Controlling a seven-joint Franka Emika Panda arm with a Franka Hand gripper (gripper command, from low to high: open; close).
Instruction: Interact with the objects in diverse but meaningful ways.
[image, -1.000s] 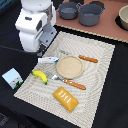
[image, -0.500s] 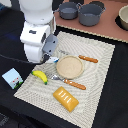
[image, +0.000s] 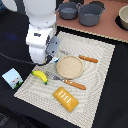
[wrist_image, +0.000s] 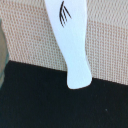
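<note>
Worktop (image: 117, 90): dark surface carrying a beige woven placemat (image: 102, 62).

Robot arm (image: 41, 40): white, standing over the mat's edge on the exterior view's left. Fingers below the arm body; they are spread wide.

White-and-blue tube (wrist_image: 70, 42): seen in the wrist view, lying across the mat's border, its flat end over the dark worktop.

Yellow banana (image: 39, 76): on the mat, just beside the arm.

Pale blue carton (image: 11, 78): off the mat, on the exterior view's left.

Yellow-orange rectangular slab (image: 66, 98): near mat edge.

Round tan plate (image: 69, 66): mat centre, between an orange-handled fork (image: 68, 82) and knife (image: 86, 59).

Grey pots (image: 85, 12): far side.
</note>
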